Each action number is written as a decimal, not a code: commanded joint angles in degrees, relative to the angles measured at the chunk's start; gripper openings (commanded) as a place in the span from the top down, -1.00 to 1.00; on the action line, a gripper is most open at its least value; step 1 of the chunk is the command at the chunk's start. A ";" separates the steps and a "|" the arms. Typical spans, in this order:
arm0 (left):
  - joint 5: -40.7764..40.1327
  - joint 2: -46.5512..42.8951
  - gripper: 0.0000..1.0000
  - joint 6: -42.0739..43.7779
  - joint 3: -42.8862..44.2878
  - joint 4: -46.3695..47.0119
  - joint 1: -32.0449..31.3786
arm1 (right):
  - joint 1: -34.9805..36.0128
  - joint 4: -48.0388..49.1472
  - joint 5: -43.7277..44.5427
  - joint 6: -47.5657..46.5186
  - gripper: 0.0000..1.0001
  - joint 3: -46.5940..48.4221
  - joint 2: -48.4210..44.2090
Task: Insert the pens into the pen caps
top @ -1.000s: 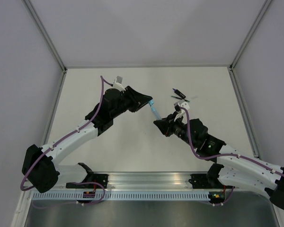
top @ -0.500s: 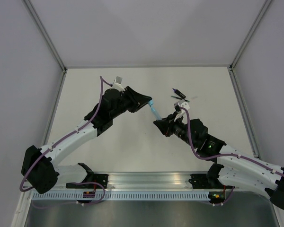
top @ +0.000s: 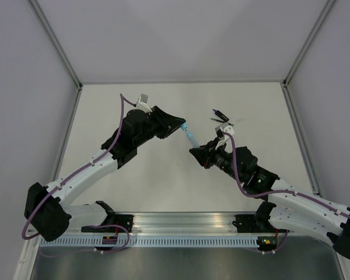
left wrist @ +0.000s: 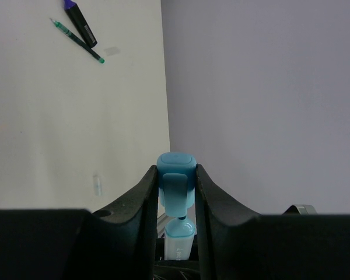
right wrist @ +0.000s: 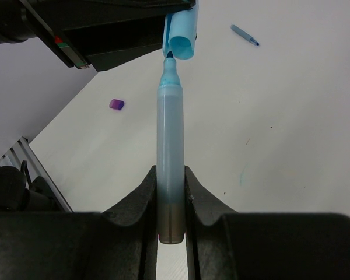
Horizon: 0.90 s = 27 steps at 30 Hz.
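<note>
— Starting at the left. Holding anything there?
— Yes: the left pincer [top: 178, 125], narrowed partway onto the pale-blue cap [left wrist: 176, 188], one finger pressed to each side. Cap's open mouth turned toward the other arm. Raised above the table [top: 163, 192], around mid-width.

— And just right of that?
— The pale-blue highlighter [right wrist: 170, 146], nib aimed straight at the cap's mouth. Right at the rim, perhaps touching; hard to tell from any view whether in contact or just short. Not seated inside yet.

— Gripped by what?
— By the right pincer [top: 198, 153], closed partway round the lower barrel, close to the tail end. Barrel in line with the fingers, slanting up and to the left in the overhead view.

— Anything lying on the table itself?
— From the right wrist: a purple cap [right wrist: 116, 104] resting on the surface, well apart from both pincers. Also a thin blue pen [right wrist: 245, 35], farther off on the other side.

— And farther right?
— From the left wrist: the black-and-purple marker [left wrist: 80, 22] and the thin dark pen [left wrist: 77, 39], flat on the table, at an angle to each other, very close together. Well apart from the held cap.
</note>
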 commanded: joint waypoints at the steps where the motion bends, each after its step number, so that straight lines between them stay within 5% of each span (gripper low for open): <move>1: 0.67 -1.55 0.95 -1.21 2.11 0.35 0.18 | 0.16 2.03 0.18 0.40 1.00 0.10 -1.00; 27: 1.47 -1.03 0.95 -0.15 -3.08 4.92 -4.56 | 0.16 1.85 3.96 -0.48 1.00 0.45 1.02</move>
